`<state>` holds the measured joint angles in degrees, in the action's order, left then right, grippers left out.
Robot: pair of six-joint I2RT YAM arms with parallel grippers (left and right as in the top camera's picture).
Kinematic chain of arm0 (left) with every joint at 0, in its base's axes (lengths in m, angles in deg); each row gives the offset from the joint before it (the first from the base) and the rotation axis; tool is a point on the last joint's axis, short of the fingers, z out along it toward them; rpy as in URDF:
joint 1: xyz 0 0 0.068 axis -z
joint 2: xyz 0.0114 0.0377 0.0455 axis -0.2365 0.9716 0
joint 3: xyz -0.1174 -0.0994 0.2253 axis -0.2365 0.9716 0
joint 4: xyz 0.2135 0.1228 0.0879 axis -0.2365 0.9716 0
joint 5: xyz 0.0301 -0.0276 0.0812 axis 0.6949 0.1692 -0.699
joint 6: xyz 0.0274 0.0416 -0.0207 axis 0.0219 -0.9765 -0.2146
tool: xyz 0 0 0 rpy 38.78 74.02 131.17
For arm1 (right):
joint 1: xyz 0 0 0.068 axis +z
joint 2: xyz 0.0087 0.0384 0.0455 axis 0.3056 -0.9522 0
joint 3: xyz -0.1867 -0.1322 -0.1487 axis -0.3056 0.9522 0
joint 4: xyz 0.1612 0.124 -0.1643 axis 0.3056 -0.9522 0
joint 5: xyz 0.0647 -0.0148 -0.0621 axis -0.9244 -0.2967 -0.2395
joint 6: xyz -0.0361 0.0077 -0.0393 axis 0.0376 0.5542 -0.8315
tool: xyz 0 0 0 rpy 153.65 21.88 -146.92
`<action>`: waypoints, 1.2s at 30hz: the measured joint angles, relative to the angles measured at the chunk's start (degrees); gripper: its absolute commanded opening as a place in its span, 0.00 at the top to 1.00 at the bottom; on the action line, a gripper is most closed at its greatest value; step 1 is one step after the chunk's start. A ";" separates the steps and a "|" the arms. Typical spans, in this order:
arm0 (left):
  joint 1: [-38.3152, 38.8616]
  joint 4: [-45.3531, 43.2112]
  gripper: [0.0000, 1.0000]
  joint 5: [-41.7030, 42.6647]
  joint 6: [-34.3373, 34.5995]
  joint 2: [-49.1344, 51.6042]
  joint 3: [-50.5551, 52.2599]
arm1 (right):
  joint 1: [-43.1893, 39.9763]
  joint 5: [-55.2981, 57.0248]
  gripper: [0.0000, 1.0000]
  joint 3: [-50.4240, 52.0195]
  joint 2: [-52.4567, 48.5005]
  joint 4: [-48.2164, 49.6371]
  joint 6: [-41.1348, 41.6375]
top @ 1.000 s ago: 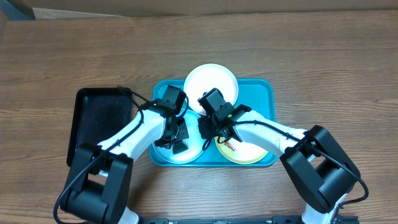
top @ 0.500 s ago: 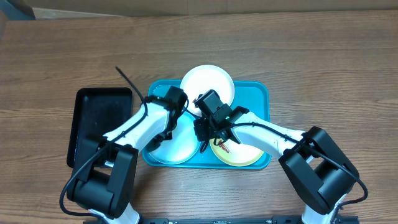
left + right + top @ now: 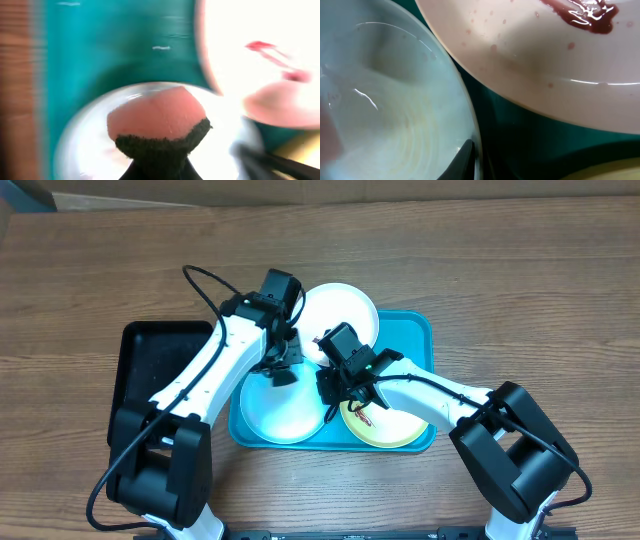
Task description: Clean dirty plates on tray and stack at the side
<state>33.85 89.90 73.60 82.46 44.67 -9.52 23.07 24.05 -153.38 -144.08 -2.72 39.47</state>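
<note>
The turquoise tray (image 3: 415, 330) holds three plates. The white plate (image 3: 345, 305) lies at the far side, with a red smear (image 3: 585, 15). The light blue plate (image 3: 280, 410) is at the near left and the yellow-green plate (image 3: 395, 428) at the near right. My left gripper (image 3: 280, 365) is shut on a pink sponge with a dark scouring side (image 3: 157, 117), held above the blue plate's far edge (image 3: 85, 145), next to the white plate (image 3: 250, 50). My right gripper (image 3: 335, 385) is shut on the blue plate's right rim (image 3: 470, 160).
A smaller black tray (image 3: 150, 370) lies on the wooden table just left of the turquoise tray. The two arms come close together over the middle of the tray. A cardboard edge runs along the table's far side.
My left gripper has moved with the sponge from the middle of the blue plate toward its far edge and the white plate. The tray has slid slightly left. The right gripper has stayed on the rim.
</note>
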 measured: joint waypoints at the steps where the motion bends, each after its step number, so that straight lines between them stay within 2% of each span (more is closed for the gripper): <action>1: 0.00 -1.73 0.96 2.43 -0.20 0.00 0.83 | 0.00 0.00 0.91 0.00 0.00 0.02 0.00; 7: 0.11 -9.62 0.96 9.35 0.35 0.00 8.83 | 0.00 0.00 0.91 0.00 0.00 0.00 0.02; 13: 0.11 -18.43 0.96 10.78 3.08 0.00 15.87 | 0.00 0.02 0.91 0.00 0.00 -0.02 0.02; 15: 0.09 -18.80 0.96 10.19 3.50 -0.44 16.48 | 0.00 0.07 0.91 0.00 0.00 -0.09 0.00; 19: 0.22 -13.22 0.96 3.45 3.82 -1.25 16.41 | 0.00 0.20 0.91 0.00 0.00 -0.11 0.02; 28: 0.07 5.01 0.96 -20.65 3.85 -0.50 14.36 | 0.09 -0.57 0.92 0.00 0.00 0.57 0.00; 30: 0.09 8.00 0.96 -24.00 4.04 -0.15 12.04 | 0.28 -0.70 0.96 0.00 0.00 0.50 -0.02; 36: -0.07 21.09 0.96 -32.46 7.54 -0.09 1.25 | 0.00 -0.66 0.96 -0.09 0.00 0.37 0.26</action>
<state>33.78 110.99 41.14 90.00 44.59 -8.28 23.07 23.39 -153.47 -144.08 -2.35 39.73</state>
